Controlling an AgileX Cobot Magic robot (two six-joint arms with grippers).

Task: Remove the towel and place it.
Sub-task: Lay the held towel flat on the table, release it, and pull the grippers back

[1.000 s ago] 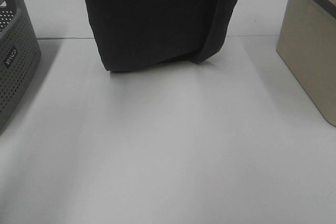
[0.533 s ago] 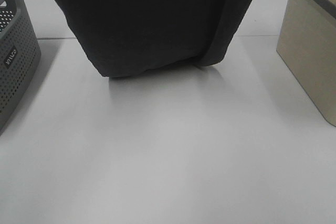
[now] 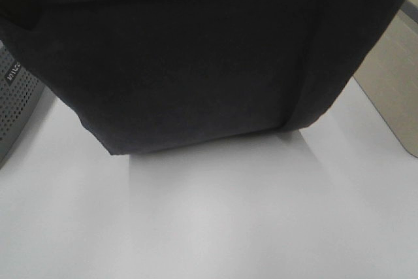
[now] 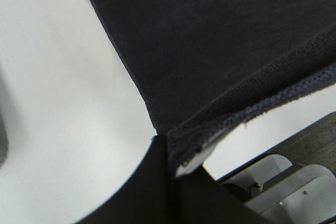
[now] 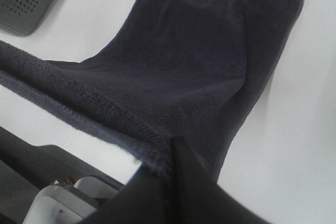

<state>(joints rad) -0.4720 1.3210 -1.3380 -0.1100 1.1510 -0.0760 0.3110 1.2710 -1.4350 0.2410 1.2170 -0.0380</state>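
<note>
my left jaws and right jaws each pinch a top corner of the towel; it hangs below them, stretched side to side, lower edge near the counter

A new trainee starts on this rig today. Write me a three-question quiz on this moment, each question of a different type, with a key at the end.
1. True or false: the left gripper and the right gripper each have their jaws shut on the towel.
2. The towel is: A) rolled into a tight tube; B) held up by a hemmed edge, spread wide between the arms; C) folded into a small square.
3. Name the container that the towel partly hides on the left of the high view.
Key: 1 true; 2 B; 3 the grey perforated basket.
</note>
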